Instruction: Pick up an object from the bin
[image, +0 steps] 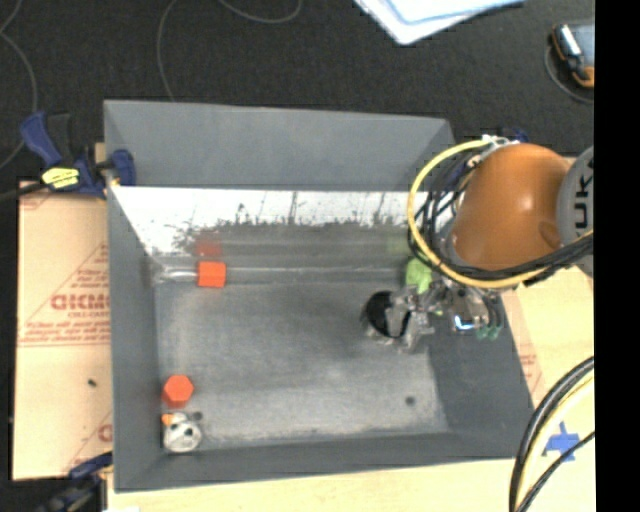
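Just beside the hand (412, 328), toward the bin's (280, 150) middle, lies a black round thing (379, 312); grip unclear.

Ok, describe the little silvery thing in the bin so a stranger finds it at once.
Start at the grey bin and go to the floor corner at the view's lower left. There the silvery thing lies just below an orange hexagonal piece. It is the one pale, shiny, roundish thing; its neighbour and the block by the back wall are both orange.
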